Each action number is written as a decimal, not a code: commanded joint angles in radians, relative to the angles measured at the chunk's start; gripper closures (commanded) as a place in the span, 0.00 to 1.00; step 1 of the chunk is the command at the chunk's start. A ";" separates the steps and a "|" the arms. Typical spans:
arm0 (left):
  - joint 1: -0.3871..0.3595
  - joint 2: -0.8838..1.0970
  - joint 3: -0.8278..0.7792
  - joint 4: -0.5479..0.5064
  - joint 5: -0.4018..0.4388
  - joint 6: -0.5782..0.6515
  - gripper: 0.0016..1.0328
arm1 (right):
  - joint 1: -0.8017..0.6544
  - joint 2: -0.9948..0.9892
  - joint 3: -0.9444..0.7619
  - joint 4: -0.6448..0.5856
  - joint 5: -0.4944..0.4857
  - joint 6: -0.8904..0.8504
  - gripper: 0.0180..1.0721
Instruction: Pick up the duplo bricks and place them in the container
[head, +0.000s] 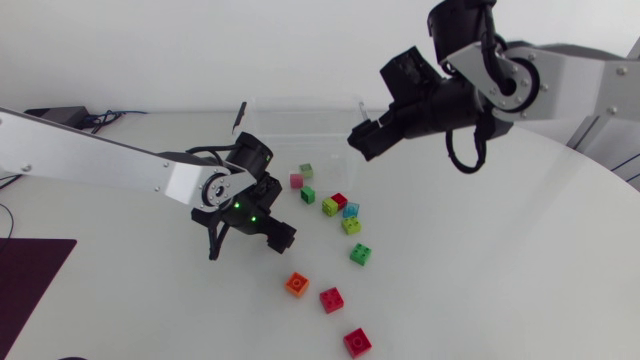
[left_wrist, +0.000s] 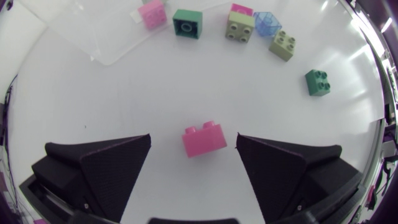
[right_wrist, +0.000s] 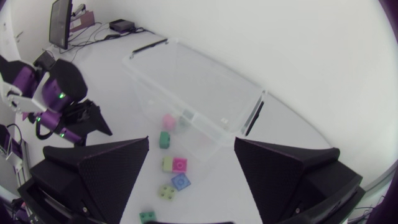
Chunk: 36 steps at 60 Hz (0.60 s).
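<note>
Resting on a white surface (head: 480, 250), a clear container (head: 300, 130) sits at the far middle. The right gripper (right_wrist: 192, 149) hangs in front of its near right corner, wide and empty. The left gripper (head: 248, 238) is low, near left of the container, spread wide around a pink brick (left_wrist: 203, 139) without touching it. Closing on it and lifting looks like the next move. Only the left wrist view shows that brick; overhead, the arm hides it. Other bricks (head: 361, 254) lie scattered to the right.
</note>
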 joint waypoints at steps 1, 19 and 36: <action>0.008 0.059 0.043 -0.015 -0.016 -0.040 0.10 | 0.012 -0.053 -0.079 0.013 0.002 0.023 0.05; -0.022 0.112 0.084 -0.041 -0.021 -0.091 0.65 | 0.041 -0.228 -0.335 -0.004 0.010 0.007 0.05; -0.035 0.034 0.070 -0.032 -0.022 -0.084 0.83 | 0.047 -0.231 -0.515 -0.001 -0.003 -0.119 0.05</action>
